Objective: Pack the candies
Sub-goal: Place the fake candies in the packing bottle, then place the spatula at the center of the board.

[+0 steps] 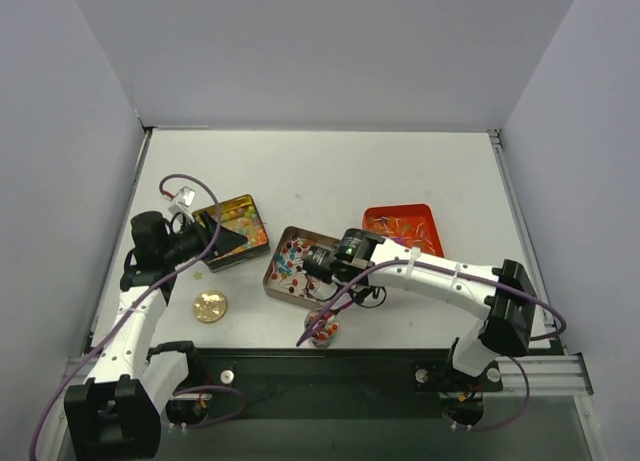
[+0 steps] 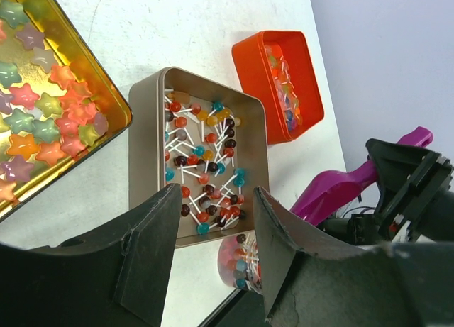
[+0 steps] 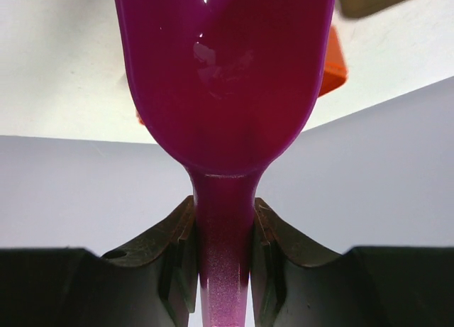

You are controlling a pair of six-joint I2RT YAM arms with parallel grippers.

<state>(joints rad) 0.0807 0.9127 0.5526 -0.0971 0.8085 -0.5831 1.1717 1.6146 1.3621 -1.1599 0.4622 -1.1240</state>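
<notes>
Squeezes the thin handle of the purple scoop [image 3: 223,93] tight in the right gripper [image 3: 223,231], close by the square tin [image 2: 145,128]. Holds the left gripper [image 2: 216,220] open with nothing in it, up above the table beside the gold tin [image 2: 117,100]. Shows candies [image 2: 206,164] on little white sticks in the square tin, star ones in the gold tin, and more in the orange tray [image 2: 248,64] and a small jar [image 1: 322,331].
</notes>
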